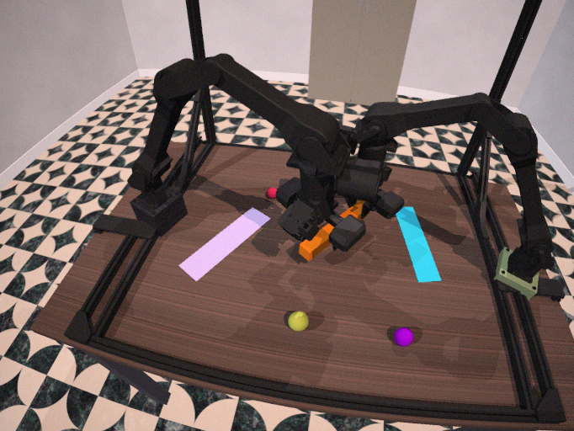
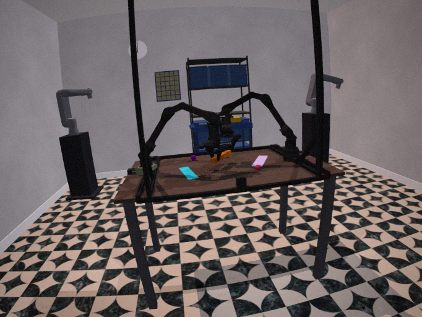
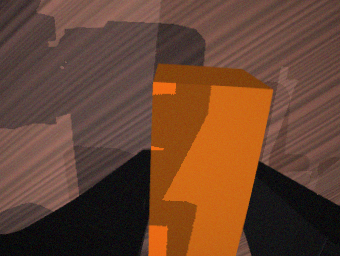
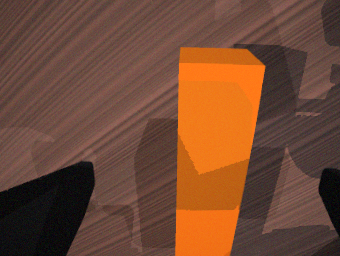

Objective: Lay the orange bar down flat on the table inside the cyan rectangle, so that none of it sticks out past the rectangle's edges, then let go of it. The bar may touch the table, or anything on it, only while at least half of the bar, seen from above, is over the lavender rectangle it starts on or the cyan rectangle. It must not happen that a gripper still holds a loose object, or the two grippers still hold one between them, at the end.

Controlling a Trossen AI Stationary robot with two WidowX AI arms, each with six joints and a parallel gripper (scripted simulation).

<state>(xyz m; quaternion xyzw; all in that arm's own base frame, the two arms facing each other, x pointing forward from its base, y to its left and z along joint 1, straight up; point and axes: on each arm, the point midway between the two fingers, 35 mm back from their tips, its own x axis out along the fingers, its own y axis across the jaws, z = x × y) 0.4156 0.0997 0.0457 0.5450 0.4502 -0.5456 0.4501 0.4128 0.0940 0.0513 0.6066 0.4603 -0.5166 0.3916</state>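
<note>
At mid-table, seen from above, one orange bar (image 1: 315,242) (image 2: 223,155) (image 3: 225,150) (image 4: 215,110), gripped in the left fingers (image 1: 360,204) (image 2: 215,155), the right fingers (image 1: 320,213) (image 2: 229,143) wide and holding nothing: off lavender rectangle (image 1: 225,244) (image 2: 260,160) at nine o'clock, placement in cyan rectangle (image 1: 419,247) (image 2: 188,173) at three and release outstanding.

Air open over cyan rectangle (image 1: 419,246) (image 2: 188,173); arms (image 1: 273,104) (image 2: 197,111) crowd together above orange bar (image 1: 315,243) (image 2: 225,155) (image 3: 230,150) (image 4: 215,115).
</note>
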